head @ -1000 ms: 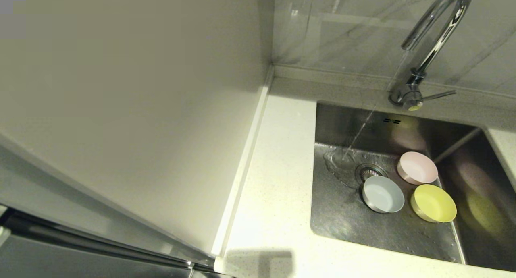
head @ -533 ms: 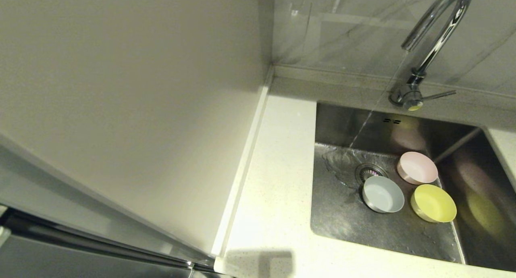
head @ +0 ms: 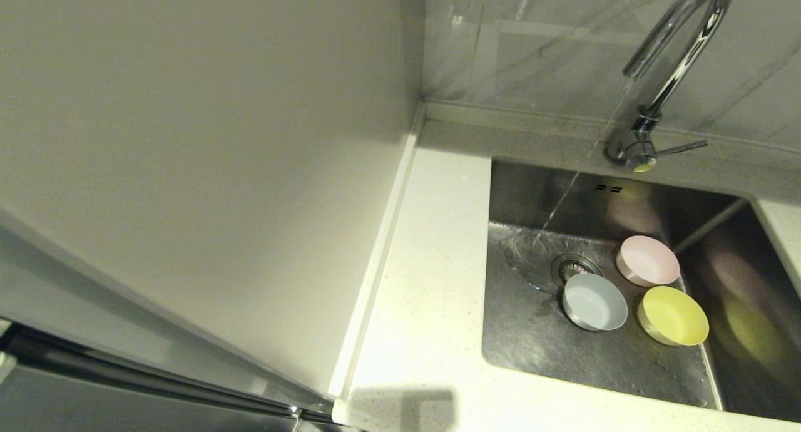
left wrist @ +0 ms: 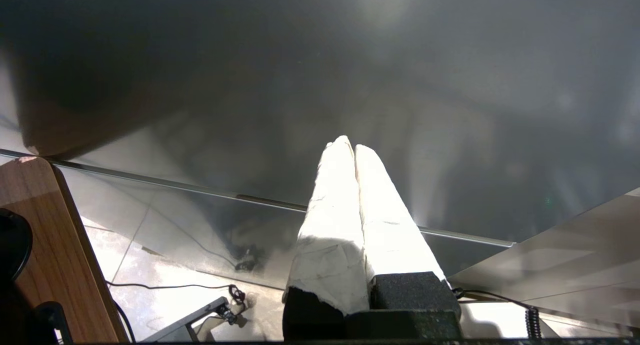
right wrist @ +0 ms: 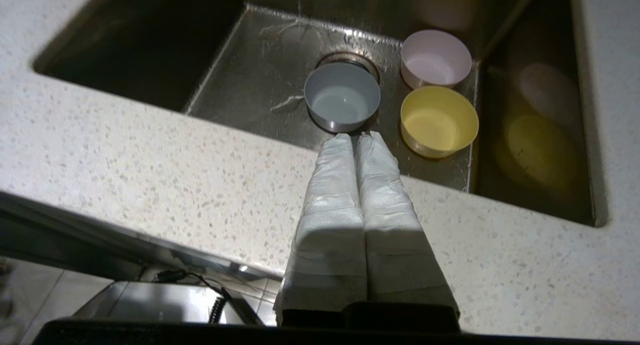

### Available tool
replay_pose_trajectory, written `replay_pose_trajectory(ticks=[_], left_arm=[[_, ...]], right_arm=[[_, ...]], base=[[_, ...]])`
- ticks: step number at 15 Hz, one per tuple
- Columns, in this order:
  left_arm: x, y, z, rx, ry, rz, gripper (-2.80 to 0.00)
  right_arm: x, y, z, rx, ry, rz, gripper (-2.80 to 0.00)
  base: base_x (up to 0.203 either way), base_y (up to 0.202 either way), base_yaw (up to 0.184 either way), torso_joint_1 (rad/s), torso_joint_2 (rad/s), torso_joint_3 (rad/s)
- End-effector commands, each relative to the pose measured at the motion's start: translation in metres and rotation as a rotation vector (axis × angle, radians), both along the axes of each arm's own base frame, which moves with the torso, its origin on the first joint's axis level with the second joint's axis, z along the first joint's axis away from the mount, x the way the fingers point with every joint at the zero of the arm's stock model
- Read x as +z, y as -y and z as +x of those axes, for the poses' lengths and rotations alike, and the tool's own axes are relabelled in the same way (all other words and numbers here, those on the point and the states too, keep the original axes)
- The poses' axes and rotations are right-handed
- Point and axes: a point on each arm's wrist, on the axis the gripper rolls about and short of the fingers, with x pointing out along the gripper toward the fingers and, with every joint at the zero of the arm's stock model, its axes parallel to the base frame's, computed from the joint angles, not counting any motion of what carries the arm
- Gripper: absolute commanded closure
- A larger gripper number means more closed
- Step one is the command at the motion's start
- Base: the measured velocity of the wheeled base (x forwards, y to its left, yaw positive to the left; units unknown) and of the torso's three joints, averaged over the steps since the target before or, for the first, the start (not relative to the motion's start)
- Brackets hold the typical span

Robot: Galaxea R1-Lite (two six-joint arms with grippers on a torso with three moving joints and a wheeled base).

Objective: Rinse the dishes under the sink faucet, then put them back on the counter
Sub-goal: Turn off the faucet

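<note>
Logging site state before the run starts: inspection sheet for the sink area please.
Surface: white speckled counter, bare where seen.
Job's things: pink bowl, blue bowl and yellow bowl stand upright in the steel sink, close together but apart; the blue one sits next to the drain. The faucet is running, and its stream lands beside the drain, missing every bowl.
Clutter: nothing seen.
Grippers: right hand shut, empty, above the counter's front edge, pointing at the sink. Left hand shut, empty, parked facing a dark panel.
Cables: black cables on the floor.
Surroundings: cream wall panel, wooden board.
</note>
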Motion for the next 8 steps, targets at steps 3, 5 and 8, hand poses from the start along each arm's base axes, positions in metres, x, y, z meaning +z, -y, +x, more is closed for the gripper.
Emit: replay_pose_trajectory(ticks=[3, 5, 8], left_arm=[[-0.001, 0.0, 0.0, 0.0, -0.003, 0.0, 0.0], [-0.001, 0.0, 0.0, 0.0, -0.003, 0.0, 0.0], [-0.001, 0.0, 0.0, 0.0, -0.003, 0.0, 0.0]], right_arm=[[0.048, 0.0, 0.003, -0.006, -0.011, 0.004, 0.0], [0.092, 0.0, 0.017, -0.048, -0.063, 0.039, 0.0], [0.176, 0.002, 0.044, -0.108, -0.146, 0.135, 0.0]], base=[[0.0, 0.0, 0.0, 0.0, 0.0, 0.0], [0.0, 0.0, 0.0, 0.0, 0.0, 0.0], [0.0, 0.0, 0.0, 0.0, 0.0, 0.0]])
